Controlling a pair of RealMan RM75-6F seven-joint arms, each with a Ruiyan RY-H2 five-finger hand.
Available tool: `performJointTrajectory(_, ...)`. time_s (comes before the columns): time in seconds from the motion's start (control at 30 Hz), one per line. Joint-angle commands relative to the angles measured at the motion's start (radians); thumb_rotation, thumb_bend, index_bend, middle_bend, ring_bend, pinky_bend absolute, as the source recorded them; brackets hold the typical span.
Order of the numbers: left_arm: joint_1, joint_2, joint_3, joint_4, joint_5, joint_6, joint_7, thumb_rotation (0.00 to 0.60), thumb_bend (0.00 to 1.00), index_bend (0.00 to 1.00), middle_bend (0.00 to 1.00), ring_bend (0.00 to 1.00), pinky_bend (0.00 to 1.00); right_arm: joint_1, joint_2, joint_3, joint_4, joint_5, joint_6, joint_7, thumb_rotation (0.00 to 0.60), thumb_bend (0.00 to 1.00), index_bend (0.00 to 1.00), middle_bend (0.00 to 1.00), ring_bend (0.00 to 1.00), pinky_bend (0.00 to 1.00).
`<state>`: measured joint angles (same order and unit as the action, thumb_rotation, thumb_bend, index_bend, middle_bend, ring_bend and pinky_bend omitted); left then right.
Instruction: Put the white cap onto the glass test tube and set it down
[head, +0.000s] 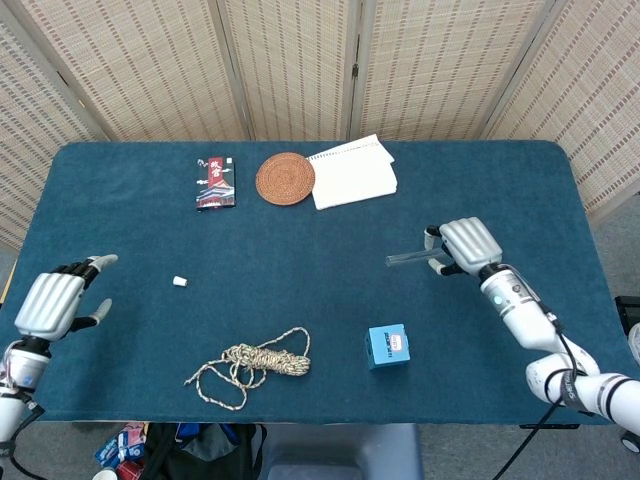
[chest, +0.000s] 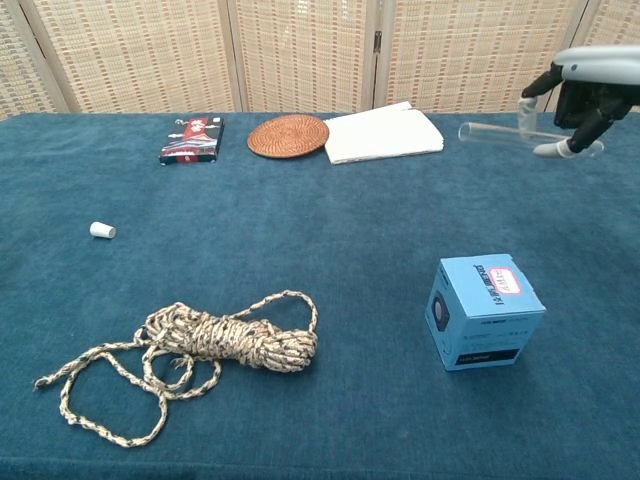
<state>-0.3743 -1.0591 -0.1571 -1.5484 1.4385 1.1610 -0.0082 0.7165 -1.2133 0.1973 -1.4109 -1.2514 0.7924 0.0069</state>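
head cam overhead; chest cam low, frontal; both share table (head: 300, 300).

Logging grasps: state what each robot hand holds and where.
Right robot hand holds the glass test tube near its middle; left robot hand holds nothing.

— Surface (head: 300, 250)? Matt blue cloth, slightly napped. Test tube (chest: 495, 133)? Clear, glossy glass.
— Rope (chest: 235, 340): rough twisted fibre. Coaster (head: 285, 178): woven wicker. Box (chest: 484, 311): smooth blue card. Right hand (head: 466, 245): grey, matt, plastic-looking.
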Motion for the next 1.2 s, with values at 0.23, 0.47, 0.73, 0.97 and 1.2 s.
performJointTrajectory(0.23, -0.189, -0.029, 0.022, 0.149, -0.026, -0.323, -0.058, 0.491, 0.46, 0.26, 0.88, 0.89, 0.93, -0.043, 0.134, 0.005, -0.191, 0.049, 0.065, -0.082, 0.600, 0.53, 0.79, 1.00, 1.00, 1.00)
performJointTrajectory(0.47, -0.264, -0.059, 0.049, 0.196, -0.117, -0.519, -0.036, 0.232, 0.56, 0.21, 0.95, 0.96, 1.00, -0.047, 0.137, -0.008, -0.211, 0.066, 0.069, -0.112, 0.600, 0.53, 0.79, 1.00, 1.00, 1.00)
performJointTrajectory(0.73, -0.309, -0.102, 0.065, 0.226, -0.160, -0.614, -0.074, 0.218, 0.57, 0.19, 0.97, 0.97, 1.00, -0.044, 0.118, -0.022, -0.208, 0.074, 0.068, -0.129, 0.600, 0.54, 0.79, 1.00, 1.00, 1.00)
performJointTrajectory(0.97, -0.340, -0.145, 0.071, 0.264, -0.183, -0.636, -0.062, 0.217, 0.57, 0.19, 0.97, 0.98, 1.00, -0.044, 0.107, -0.032, -0.198, 0.073, 0.067, -0.130, 0.600, 0.54, 0.79, 1.00, 1.00, 1.00)
performJointTrajectory(1.2, -0.363, -0.176, 0.078, 0.292, -0.219, -0.659, -0.045, 0.218, 0.57, 0.19, 0.97, 0.98, 1.00, -0.050, 0.113, -0.039, -0.198, 0.078, 0.069, -0.130, 0.600, 0.54, 0.79, 1.00, 1.00, 1.00)
